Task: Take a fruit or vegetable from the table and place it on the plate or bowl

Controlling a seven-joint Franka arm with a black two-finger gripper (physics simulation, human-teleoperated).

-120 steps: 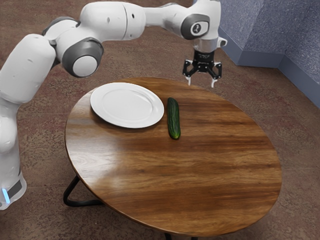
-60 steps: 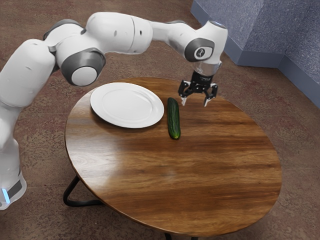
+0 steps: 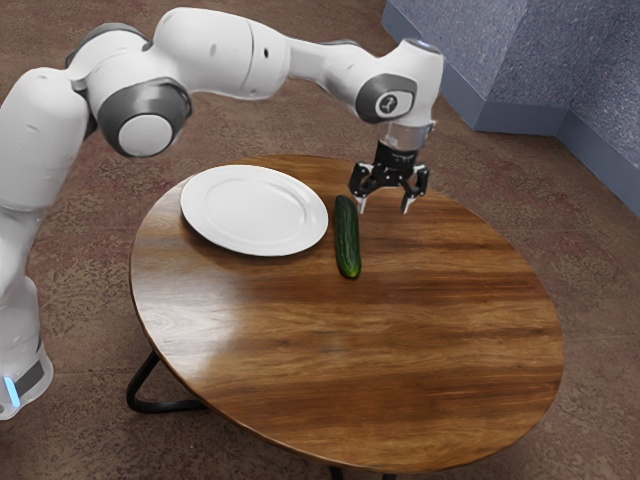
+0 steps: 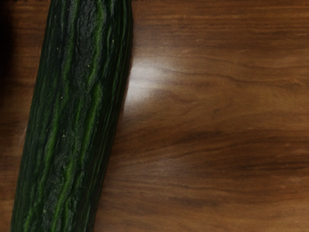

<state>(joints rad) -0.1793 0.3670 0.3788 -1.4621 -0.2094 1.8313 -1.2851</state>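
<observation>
- The gripper (image 3: 383, 204) hangs low over the far part of the round wooden table (image 3: 400, 340).
- Its two fingers are spread wide apart, and they hold nothing.
- The cucumber (image 3: 347, 236) lies flat on the table, just beside the plate's edge, on the exterior view's right of it.
- One finger is very close to the cucumber's far end, and it may be just off it, but that is hard to see.
- The white plate (image 3: 254, 209) sits on the table with nothing on it.
- In the wrist view, the long dark green cucumber (image 4: 72, 121) lies on the shiny brown wood (image 4: 217, 121).
</observation>
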